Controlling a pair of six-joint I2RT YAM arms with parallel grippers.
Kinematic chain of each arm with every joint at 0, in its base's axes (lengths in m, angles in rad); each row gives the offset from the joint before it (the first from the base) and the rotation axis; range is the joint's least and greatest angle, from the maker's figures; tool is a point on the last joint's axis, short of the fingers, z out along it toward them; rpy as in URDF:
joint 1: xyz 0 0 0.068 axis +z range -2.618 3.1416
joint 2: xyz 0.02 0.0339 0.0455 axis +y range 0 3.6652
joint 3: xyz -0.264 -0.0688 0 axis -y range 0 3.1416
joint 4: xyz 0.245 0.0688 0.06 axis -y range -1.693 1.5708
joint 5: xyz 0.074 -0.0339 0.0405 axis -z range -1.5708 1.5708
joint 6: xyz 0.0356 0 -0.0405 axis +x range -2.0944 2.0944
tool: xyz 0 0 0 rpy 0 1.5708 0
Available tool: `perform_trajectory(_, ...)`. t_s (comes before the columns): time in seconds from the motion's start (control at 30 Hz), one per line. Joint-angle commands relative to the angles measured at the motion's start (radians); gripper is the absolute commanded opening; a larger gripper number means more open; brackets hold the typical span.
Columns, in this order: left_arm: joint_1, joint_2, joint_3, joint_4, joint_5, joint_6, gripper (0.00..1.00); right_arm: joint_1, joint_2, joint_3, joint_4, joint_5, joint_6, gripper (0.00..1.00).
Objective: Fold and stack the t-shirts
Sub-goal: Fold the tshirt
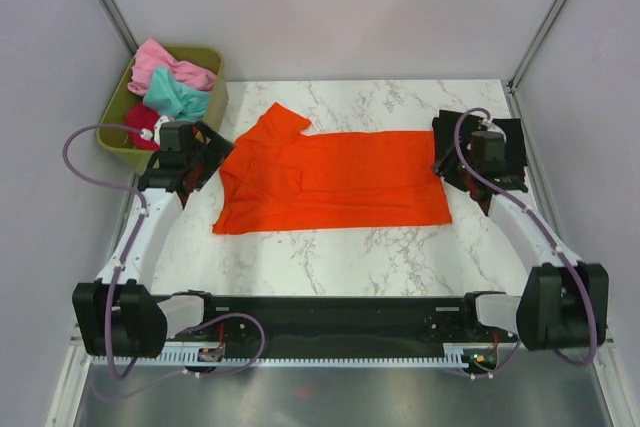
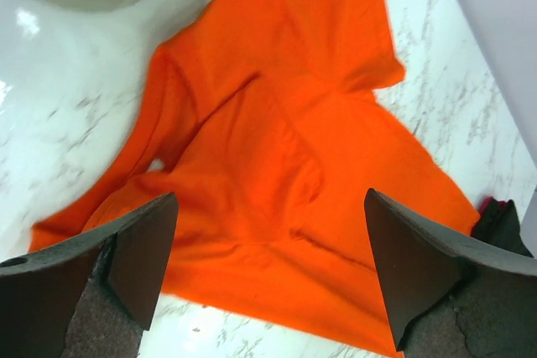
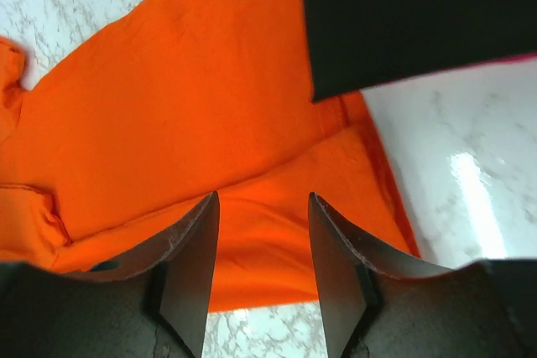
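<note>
A large bright orange t-shirt [image 1: 330, 182] lies folded lengthwise on the marble table, collar end to the left, one sleeve sticking out at the top left. It fills the left wrist view [image 2: 277, 173] and the right wrist view [image 3: 185, 123]. My left gripper [image 1: 200, 159] is open and empty high above the shirt's left end. My right gripper [image 1: 452, 169] is open and empty over the shirt's right hem. A black shirt [image 1: 508, 152] lies folded under the right arm; it also shows in the right wrist view [image 3: 411, 14], with a crimson edge beneath.
An olive-green bin [image 1: 118, 119] at the back left holds pink [image 1: 160, 65], teal [image 1: 178, 97] and dark red [image 1: 140, 125] shirts. Grey walls close in the table on three sides. The arm bases stand at the near edge.
</note>
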Motion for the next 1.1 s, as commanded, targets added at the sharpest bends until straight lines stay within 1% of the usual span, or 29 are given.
perform_trajectory(0.0,-0.004,0.115,0.098,0.118,0.069,0.078,0.99,0.078,0.153,0.127,0.051,0.099,-0.030,0.54)
perform_trajectory(0.1,-0.007,0.209,0.141,0.216,0.113,0.081,0.98,0.114,0.312,0.264,0.071,0.145,-0.025,0.52)
perform_trajectory(0.13,-0.010,0.238,0.150,0.246,0.136,0.081,0.97,0.114,0.352,0.291,0.073,0.155,-0.024,0.51)
perform_trajectory(0.17,-0.010,0.263,0.178,0.264,0.144,0.079,0.96,0.114,0.426,0.318,0.073,0.167,-0.022,0.50)
perform_trajectory(0.23,-0.015,0.350,0.216,0.302,0.167,0.067,0.95,0.114,0.492,0.398,0.073,0.210,-0.027,0.49)
perform_trajectory(0.27,-0.016,0.376,0.256,0.316,0.175,0.065,0.95,0.114,0.549,0.423,0.073,0.218,-0.030,0.49)
perform_trajectory(0.33,-0.025,0.456,0.308,0.336,0.188,0.049,0.95,0.114,0.601,0.483,0.090,0.227,-0.030,0.49)
perform_trajectory(0.37,-0.028,0.480,0.318,0.349,0.196,0.038,0.95,0.114,0.651,0.506,0.090,0.228,-0.027,0.50)
perform_trajectory(0.43,-0.042,0.517,0.333,0.361,0.173,0.001,0.94,0.114,0.702,0.571,0.088,0.245,-0.018,0.50)
perform_trajectory(0.5,-0.054,0.557,0.345,0.407,0.158,-0.016,0.95,0.114,0.770,0.628,0.085,0.274,-0.010,0.51)
perform_trajectory(0.53,-0.064,0.573,0.368,0.422,0.150,-0.016,0.95,0.111,0.806,0.647,0.075,0.317,-0.007,0.52)
perform_trajectory(0.57,-0.064,0.603,0.390,0.424,0.147,-0.011,0.95,0.112,0.820,0.661,0.073,0.339,-0.003,0.59)
perform_trajectory(0.63,-0.065,0.640,0.461,0.418,0.139,0.019,0.95,0.106,0.866,0.701,0.073,0.388,-0.004,0.65)
perform_trajectory(0.67,-0.065,0.654,0.486,0.406,0.135,0.029,0.95,0.102,0.879,0.716,0.073,0.393,-0.002,0.67)
perform_trajectory(0.87,-0.067,0.760,0.620,0.384,0.147,0.095,0.95,0.045,1.005,0.840,0.053,0.371,0.033,0.68)
perform_trajectory(0.9,-0.067,0.799,0.641,0.372,0.150,0.108,0.95,0.034,1.017,0.860,0.050,0.373,0.039,0.67)
perform_trajectory(1.0,-0.068,0.878,0.706,0.353,0.152,0.104,0.95,0.025,1.041,0.876,0.047,0.400,0.034,0.68)
perform_trajectory(1.07,-0.068,0.915,0.744,0.352,0.156,0.095,0.94,0.025,1.061,0.901,0.041,0.385,0.021,0.67)
